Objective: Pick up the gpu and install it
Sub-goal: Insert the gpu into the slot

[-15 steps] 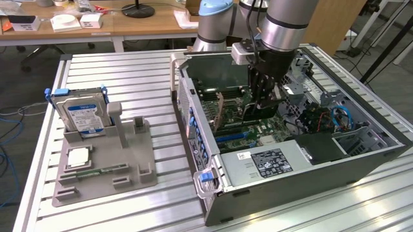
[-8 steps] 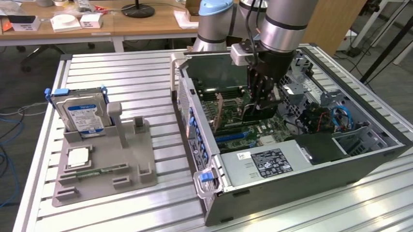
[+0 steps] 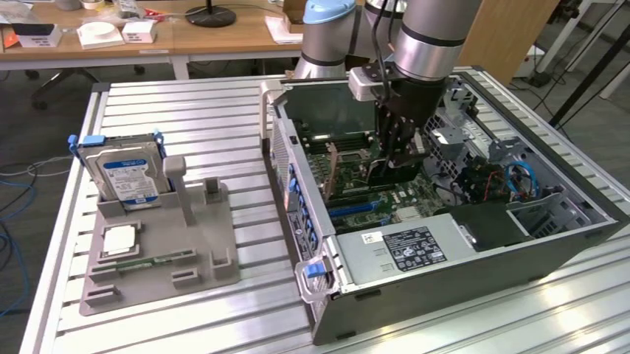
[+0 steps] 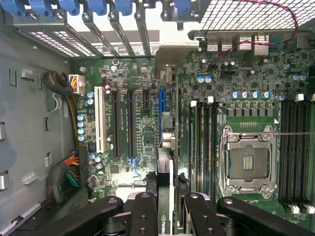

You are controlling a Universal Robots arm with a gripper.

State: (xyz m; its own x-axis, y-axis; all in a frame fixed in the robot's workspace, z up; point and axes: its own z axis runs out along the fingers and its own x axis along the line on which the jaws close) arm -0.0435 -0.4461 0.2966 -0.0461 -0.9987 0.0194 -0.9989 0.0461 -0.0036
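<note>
Black-shrouded gpu card (image 4: pixel 166 201), gripped edge-down between black fingers (image 4: pixel 143 216), hangs over long blue expansion slot (image 4: pixel 161 105); insertion in hand, unseated, alignment judged critical.

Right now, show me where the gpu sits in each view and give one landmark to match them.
Exterior view: the gpu hangs from the gripper inside the open computer case.
Wrist view: the gpu stands edge-on between the fingers, over the expansion slots.
Shared landmark: the green motherboard beneath it.
</note>
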